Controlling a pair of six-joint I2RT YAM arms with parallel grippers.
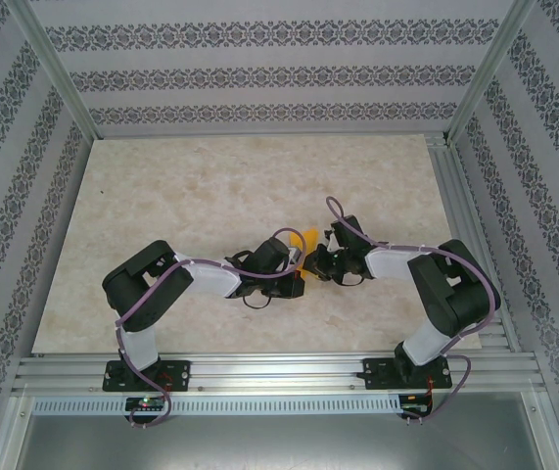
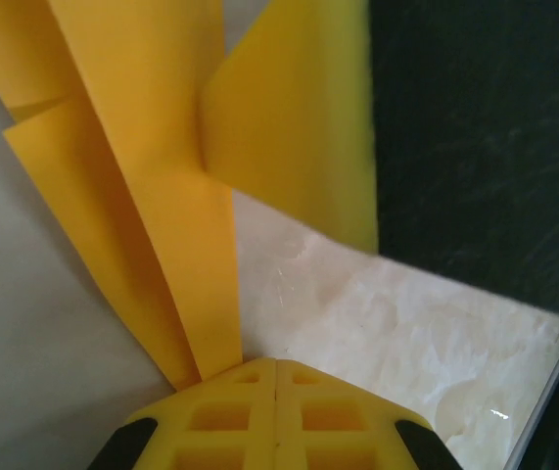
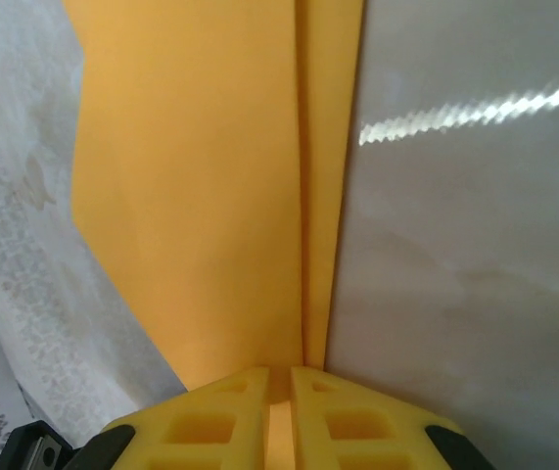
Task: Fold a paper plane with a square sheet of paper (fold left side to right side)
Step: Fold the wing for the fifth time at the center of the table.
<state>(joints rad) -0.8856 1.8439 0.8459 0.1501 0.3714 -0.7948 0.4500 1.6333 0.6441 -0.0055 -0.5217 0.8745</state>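
- Your left arm [image 1: 176,279] is reaching rightward with its elbow folded low. The left gripper [image 2: 276,377] is pinching the paper plane [image 2: 152,196], fingers pressed together.
- The paper plane is sitting between both wrists, near the middle of the table [image 1: 162,196].
- Your right arm [image 1: 436,284] is bending leftward. The right gripper [image 3: 279,382] is around the creased fold, jaws narrow.

Marbled beige tabletop [image 1: 210,196], patterned walls [image 1: 259,78], aluminium rail [image 1: 279,372] at near edge

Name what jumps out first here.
The folded orange paper stands out, bright against the pale table, near its middle. The left gripper is shut on it and the right gripper is slightly open around it, creases running up from the yellow fingertips.
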